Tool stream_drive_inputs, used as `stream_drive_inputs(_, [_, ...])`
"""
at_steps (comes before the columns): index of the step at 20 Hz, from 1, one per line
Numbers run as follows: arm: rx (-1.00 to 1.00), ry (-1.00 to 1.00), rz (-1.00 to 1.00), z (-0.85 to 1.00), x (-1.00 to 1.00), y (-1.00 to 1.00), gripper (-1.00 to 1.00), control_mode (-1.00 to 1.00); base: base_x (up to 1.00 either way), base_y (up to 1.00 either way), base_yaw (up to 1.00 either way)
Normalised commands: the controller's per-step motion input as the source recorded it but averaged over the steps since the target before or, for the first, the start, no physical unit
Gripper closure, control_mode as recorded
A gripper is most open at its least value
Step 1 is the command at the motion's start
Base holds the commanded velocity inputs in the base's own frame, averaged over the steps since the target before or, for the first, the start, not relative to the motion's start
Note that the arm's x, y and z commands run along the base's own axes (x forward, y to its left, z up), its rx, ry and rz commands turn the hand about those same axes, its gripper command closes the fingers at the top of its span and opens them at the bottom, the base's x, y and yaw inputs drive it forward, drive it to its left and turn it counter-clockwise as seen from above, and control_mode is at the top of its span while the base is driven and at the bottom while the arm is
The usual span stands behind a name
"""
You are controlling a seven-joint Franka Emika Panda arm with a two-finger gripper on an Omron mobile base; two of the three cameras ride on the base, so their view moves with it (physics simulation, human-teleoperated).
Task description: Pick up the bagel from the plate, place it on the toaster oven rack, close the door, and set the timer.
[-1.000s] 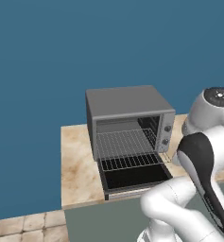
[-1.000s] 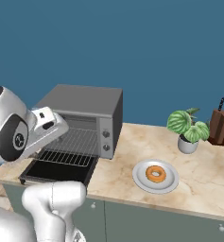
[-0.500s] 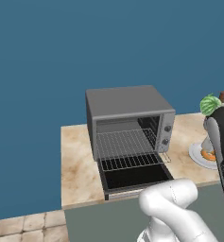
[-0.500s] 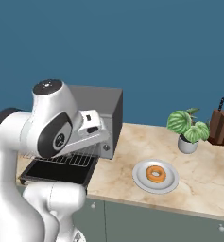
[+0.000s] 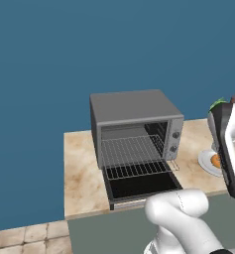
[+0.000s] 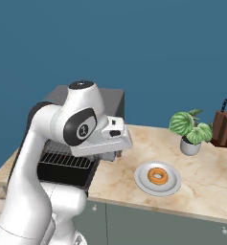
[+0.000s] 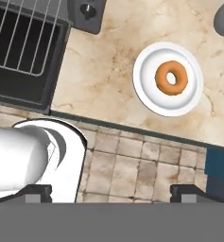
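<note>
The arm partly hides the bagel [image 5: 215, 160] on the plate [image 5: 206, 161] right of the toaster oven [image 5: 133, 126], while the gripper [image 7: 111, 190] stands released, empty.

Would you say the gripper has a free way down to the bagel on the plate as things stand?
Probably yes. The bagel lies uncovered on the plate, with bare counter around it, and the open gripper hangs well above, apart from it.
</note>
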Motion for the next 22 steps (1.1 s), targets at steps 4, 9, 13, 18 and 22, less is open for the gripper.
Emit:
stream_drive_inputs(4, [0.00,0.10,-0.10,-0.46,0.32,-0.40,-1.00,-1.00,0.00,0.00,0.00])
stream_drive_inputs(9, [0.00,0.02,-0.01,-0.46,0.17,-0.38,-1.00,-1.00,0.00,0.00,0.00])
stream_drive_inputs(13, [0.00,0.00,0.00,-0.45,0.16,-0.19,-1.00,-1.00,0.00,0.00,0.00])
stream_drive_inputs(18, [0.00,0.00,0.00,-0.35,0.29,-0.15,-1.00,-1.00,0.00,0.00,0.00])
stream_drive_inputs(22, [0.00,0.00,0.00,-0.30,0.46,-0.09,-1.00,-1.00,0.00,0.00,0.00])
